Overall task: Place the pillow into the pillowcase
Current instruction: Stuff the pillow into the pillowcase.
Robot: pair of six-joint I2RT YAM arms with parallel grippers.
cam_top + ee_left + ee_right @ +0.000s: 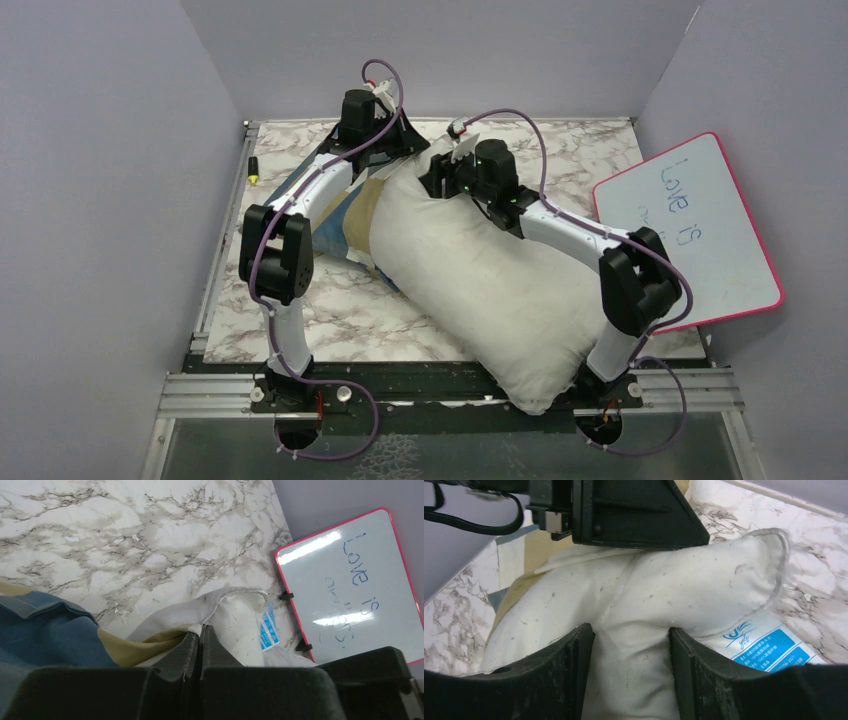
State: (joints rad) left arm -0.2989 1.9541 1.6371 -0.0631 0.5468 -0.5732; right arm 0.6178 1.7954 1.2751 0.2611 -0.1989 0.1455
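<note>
Two sets of fingers share this job. The left fingers [186, 655] are clenched, apparently on the pillowcase [45, 630] hem. The right fingers [566, 670] are released and straddle the pillow [664, 595] corner, which bulges between them. I'd keep the hem lifted and taut, pinch that corner deeper, then push it under the left fingers.

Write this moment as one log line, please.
left gripper: shut at blue-tan-cream fabric pillowcase edge | right gripper: open astride plump off-white rectangular pillow corner | status: pillow mostly outside pillowcase
</note>
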